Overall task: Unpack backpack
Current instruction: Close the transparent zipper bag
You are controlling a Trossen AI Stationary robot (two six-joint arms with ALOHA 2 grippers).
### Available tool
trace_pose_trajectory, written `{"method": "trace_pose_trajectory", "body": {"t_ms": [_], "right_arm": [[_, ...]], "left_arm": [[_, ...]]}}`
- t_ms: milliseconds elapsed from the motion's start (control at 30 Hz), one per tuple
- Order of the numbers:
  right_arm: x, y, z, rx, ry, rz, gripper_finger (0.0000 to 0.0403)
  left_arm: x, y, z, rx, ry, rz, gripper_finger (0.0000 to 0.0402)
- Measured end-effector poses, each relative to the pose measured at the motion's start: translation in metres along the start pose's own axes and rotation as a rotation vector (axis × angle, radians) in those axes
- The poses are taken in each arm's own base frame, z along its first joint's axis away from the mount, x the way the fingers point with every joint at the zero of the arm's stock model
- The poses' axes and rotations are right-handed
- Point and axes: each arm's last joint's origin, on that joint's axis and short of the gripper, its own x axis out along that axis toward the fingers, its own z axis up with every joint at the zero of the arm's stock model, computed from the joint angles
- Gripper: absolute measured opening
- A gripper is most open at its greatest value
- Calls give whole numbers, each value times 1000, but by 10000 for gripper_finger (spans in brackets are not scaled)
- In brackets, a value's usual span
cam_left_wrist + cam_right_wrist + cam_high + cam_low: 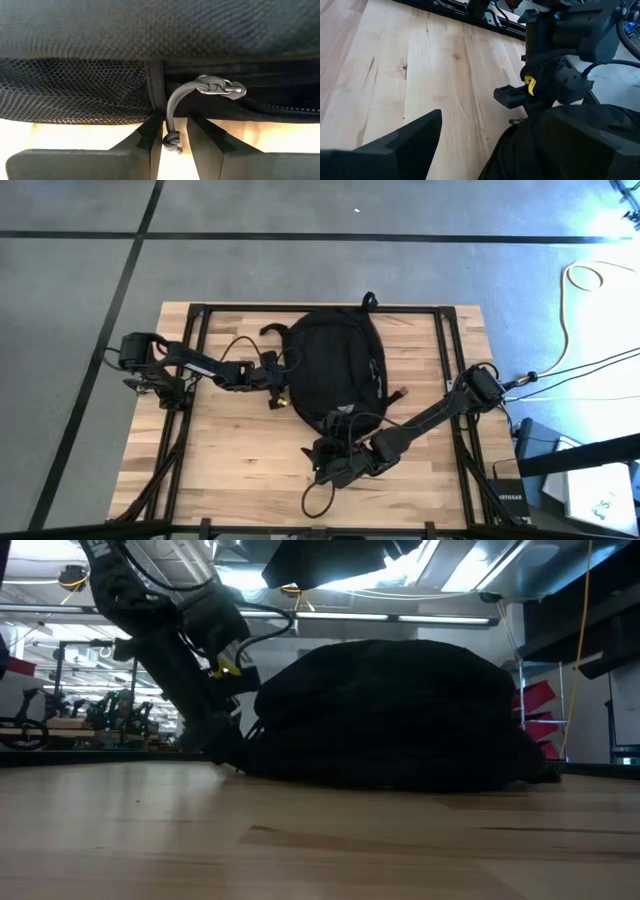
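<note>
The black backpack [332, 365] lies flat on the wooden table; it shows as a dark mound [400, 715] in the low view. My left gripper [283, 383] is at its left side, low over the table. In the left wrist view its fingers stand narrowly open [175, 127] on either side of a grey cord pull [172, 107]. The cord hangs from a silver zipper slider [220, 89] beside a mesh pocket [75, 95]. My right gripper [328, 455] hovers open at the backpack's near end, with bare wood between its fingers [405, 145]. My left gripper comes at the backpack's left side slanting down from the table's left. The cord's knotted end [172, 143] hangs in the gap between the two fingers [150, 137]. I cannot tell whether either finger touches it.
Black frame rails [200, 360] run along the table's edges. A cable loop [315, 500] hangs from my right arm's wrist near the front edge. The backpack's straps [272, 332] trail at its far left. There is bare wood at the near left [230, 465].
</note>
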Motion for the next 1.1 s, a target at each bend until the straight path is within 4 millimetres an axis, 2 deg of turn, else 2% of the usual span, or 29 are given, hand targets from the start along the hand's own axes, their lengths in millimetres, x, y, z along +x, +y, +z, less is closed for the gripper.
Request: {"method": "trace_pose_trajectory", "body": {"t_ms": [233, 400, 500, 600, 700, 900, 1100], "right_arm": [[0, 0, 0, 0, 0, 0, 333], [0, 0, 0, -2, 2, 0, 333], [-5, 3, -4, -37, 34, 31, 332], [-16, -4, -7, -93, 82, -13, 324], [-27, -16, -2, -49, 100, -33, 310], [-28, -21, 0, 2, 112, -7, 289], [-28, -21, 1, 14, 109, -2, 281]], "left_arm": [[1, -3, 1, 2, -13, 3, 70], [-4, -8, 3, 15, -26, -16, 17], [-7, -12, 4, 14, -36, -22, 7], [-11, -21, 4, 39, -42, -35, 4], [-14, -31, 4, 47, -51, -43, 3], [-28, -54, 6, 35, -99, -104, 2], [-50, -76, 11, 39, -182, -151, 1]]}}
